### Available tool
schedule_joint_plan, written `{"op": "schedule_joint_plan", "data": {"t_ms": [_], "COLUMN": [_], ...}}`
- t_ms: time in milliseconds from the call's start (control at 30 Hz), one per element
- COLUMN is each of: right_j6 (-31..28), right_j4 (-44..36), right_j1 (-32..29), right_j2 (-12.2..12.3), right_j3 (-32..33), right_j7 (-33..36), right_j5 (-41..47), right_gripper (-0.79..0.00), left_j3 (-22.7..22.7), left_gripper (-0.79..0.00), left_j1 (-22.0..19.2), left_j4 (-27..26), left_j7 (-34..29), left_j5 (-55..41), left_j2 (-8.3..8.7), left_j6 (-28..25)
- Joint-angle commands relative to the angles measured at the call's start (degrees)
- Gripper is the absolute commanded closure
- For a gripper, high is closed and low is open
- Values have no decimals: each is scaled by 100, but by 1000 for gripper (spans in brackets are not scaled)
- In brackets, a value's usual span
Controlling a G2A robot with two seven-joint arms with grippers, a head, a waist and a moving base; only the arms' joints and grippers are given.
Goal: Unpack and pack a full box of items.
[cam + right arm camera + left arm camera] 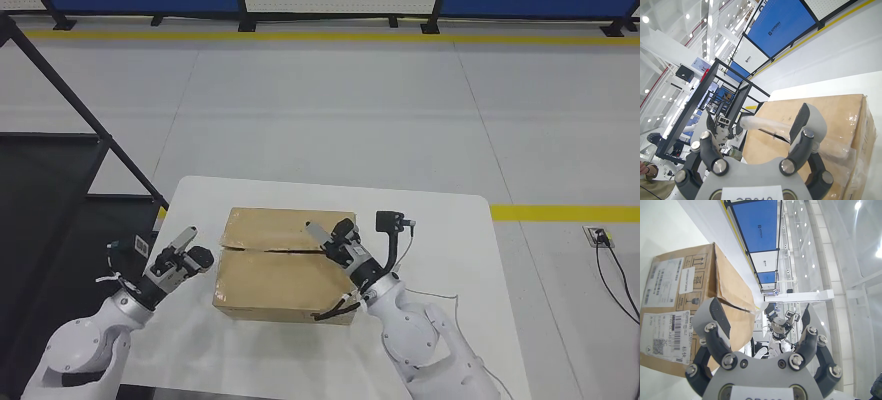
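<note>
A closed cardboard box point(285, 265) lies in the middle of the white table point(440, 215), its two top flaps meeting in a slightly gaping seam point(270, 250). My right gripper point(332, 236) hovers open over the box's right end, above the seam. Seen from the right wrist, a loose curl of clear tape point(761, 123) rises from the seam between the fingers of my right gripper point(755, 111), close to one pad point(799, 123). My left gripper point(195, 250) is open just off the box's left end; the left wrist view has my left gripper point(761, 306) beside the labelled end face point(676, 294).
A black metal frame point(70, 110) stands off the table's left side. Bare tabletop lies behind the box and to its right. A thin cable point(430, 295) trails on the table by the right arm.
</note>
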Motion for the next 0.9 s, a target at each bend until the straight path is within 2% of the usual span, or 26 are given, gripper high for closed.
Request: {"op": "schedule_joint_plan", "data": {"t_ms": [0, 267, 567, 700, 867], "right_j6": [-45, -321, -846, -1414, -1827], "right_j4": [8, -93, -266, -326, -354], "right_j1": [-5, -175, -422, -565, -691], "right_j2": [-3, 15, 66, 137, 222], "right_j3": [15, 178, 448, 665, 946], "right_j7": [-12, -65, 33, 472, 935], "right_j5": [-3, 9, 160, 292, 397], "right_gripper": [-785, -785, -785, -785, -785], "left_j3": [50, 297, 804, 933, 955], "left_gripper": [-785, -785, -785, -785, -785], "left_j1": [-47, -317, -944, -1081, -1085], "left_j4": [-13, 21, 640, 820, 848], "left_j7": [26, 77, 212, 163, -19], "left_j5": [35, 186, 497, 607, 714], "left_j2": [-6, -36, -103, -120, -115], "left_j6": [34, 16, 159, 124, -158]}}
